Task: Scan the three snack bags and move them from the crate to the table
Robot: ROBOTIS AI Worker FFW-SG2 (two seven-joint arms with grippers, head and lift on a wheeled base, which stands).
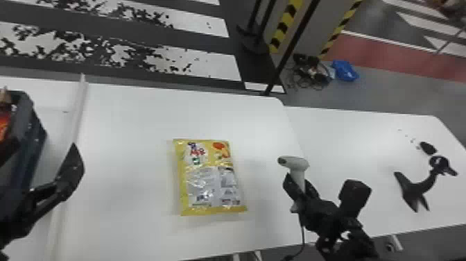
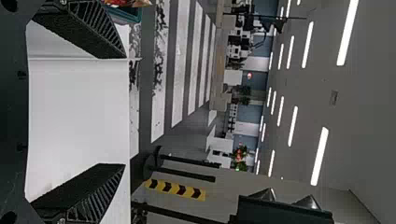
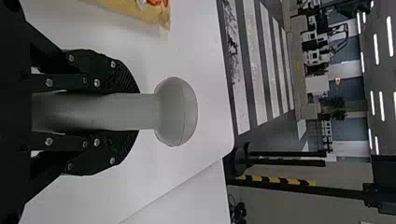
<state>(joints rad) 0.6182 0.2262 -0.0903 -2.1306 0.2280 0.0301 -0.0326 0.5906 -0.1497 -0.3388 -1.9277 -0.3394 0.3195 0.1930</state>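
Table (image 1: 128,118) in the head view bore one yellow snack bag (image 1: 208,177), lying flat. Another snack bag (image 1: 3,125), red-orange, showed in the dark crate (image 1: 26,152) on the robot's left. The left gripper (image 1: 59,182) was beside the crate; the right gripper (image 1: 301,189) clasped the handheld scanner (image 1: 294,163). In the left wrist view, the left gripper's fingers stood wide apart, nothing between them. In the right wrist view, both fingers pressed the scanner's handle, near the yellow snack bag.
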